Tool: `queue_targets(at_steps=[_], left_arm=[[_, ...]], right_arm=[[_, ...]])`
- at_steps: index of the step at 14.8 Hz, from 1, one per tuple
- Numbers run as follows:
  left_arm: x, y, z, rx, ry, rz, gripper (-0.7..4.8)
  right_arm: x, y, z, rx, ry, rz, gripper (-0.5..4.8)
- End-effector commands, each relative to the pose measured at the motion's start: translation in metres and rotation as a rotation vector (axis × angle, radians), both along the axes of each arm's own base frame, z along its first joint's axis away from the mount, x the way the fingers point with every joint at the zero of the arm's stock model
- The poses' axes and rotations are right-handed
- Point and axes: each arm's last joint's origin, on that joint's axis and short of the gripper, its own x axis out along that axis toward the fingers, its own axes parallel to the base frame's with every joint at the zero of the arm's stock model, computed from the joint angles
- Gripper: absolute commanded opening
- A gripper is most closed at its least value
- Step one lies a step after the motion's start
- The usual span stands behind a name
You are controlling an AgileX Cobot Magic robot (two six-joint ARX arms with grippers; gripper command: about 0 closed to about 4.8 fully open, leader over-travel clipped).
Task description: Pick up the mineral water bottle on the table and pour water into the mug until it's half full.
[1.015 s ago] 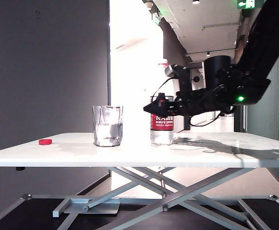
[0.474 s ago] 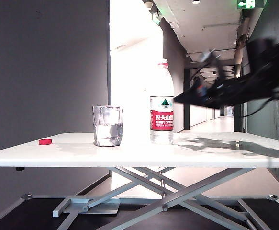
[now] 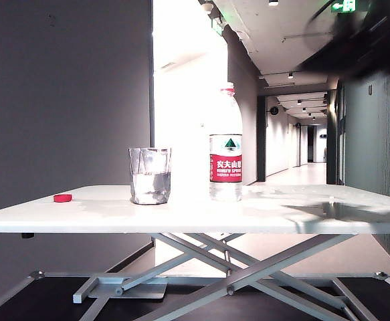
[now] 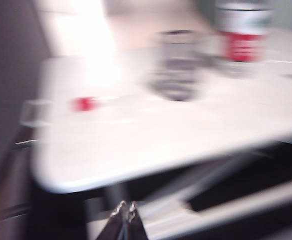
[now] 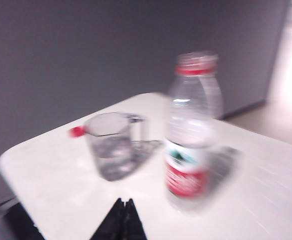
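White table [image 3: 281, 217] carries mug [image 3: 150, 176], mineral water bottle [image 3: 226, 144], red cap [image 3: 63, 198]

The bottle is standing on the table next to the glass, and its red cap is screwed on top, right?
Not quite. The bottle stands on the table beside the glass, but its red cap lies on the table beyond the glass, as the exterior view shows.

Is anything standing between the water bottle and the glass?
Nothing visible. The mineral water bottle and mug stand side by side on the table. The right gripper and left gripper are shut, clear of both.
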Motion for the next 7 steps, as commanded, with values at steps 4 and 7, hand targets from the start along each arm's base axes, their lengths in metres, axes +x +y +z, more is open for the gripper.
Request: queue_targets(at_steps=[4,7], left_arm=[[-0.001,0.004,0.032,-0.127,-0.302,0.141,-0.05],[0.0,0.007,0.032,-0.128,-0.304,0.253,-0.05]], right_arm=[[-0.098,-0.017,-0.005,0.009,-0.016,-0.268,-0.09],[-0.131,-0.023,-0.015,0.01,-0.021,-0.374,-0.09]])
